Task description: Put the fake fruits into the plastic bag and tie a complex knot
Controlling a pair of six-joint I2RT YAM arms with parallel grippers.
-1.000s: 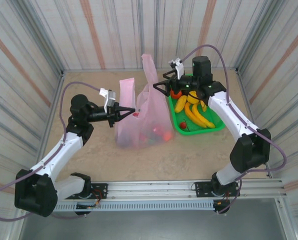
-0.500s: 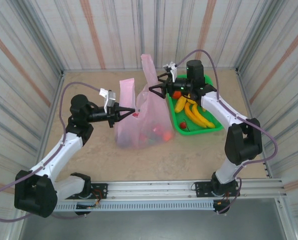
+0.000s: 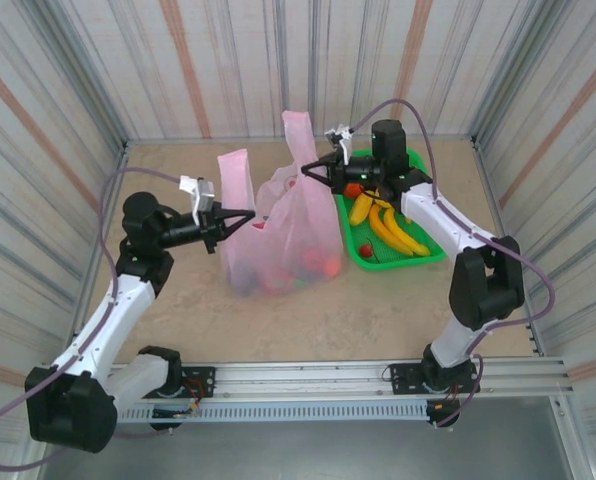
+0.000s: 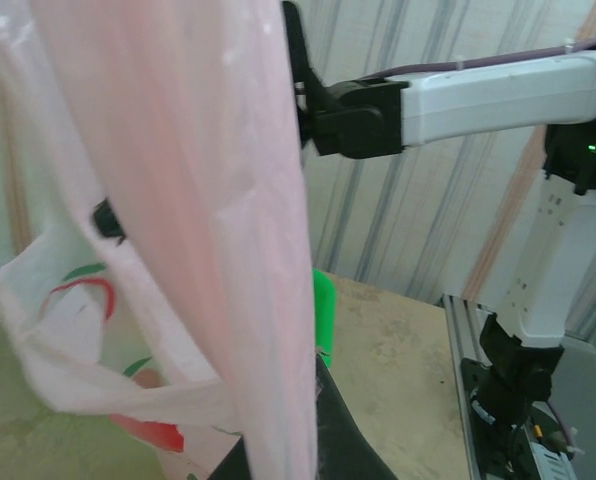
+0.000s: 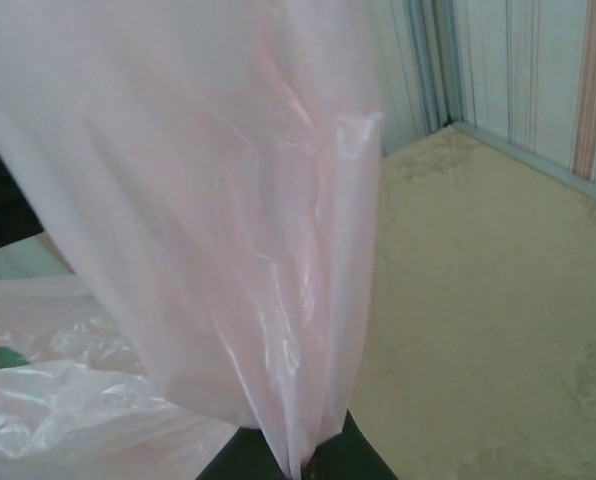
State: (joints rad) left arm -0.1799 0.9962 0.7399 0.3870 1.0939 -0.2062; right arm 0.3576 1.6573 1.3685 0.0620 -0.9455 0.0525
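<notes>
I've got the plastic bag (image 3: pixel 296 235) standing mid-counter (image 3: pixel 378 310) w/ some fake fruits (image 3: pixel 313 268) inside; bananas (image 3: pixel 390 228) sit in the green tray (image 3: pixel 436 252) beside it. Left fingers (image 3: pixel 250 215) are clamped on its left rim, right fingers (image 3: pixel 306 171) pinched together on film by the tall handle. Film's thin, floppy, slick, prob tears if yanked. I'd grip bunched handle strips, not one layer.
</notes>
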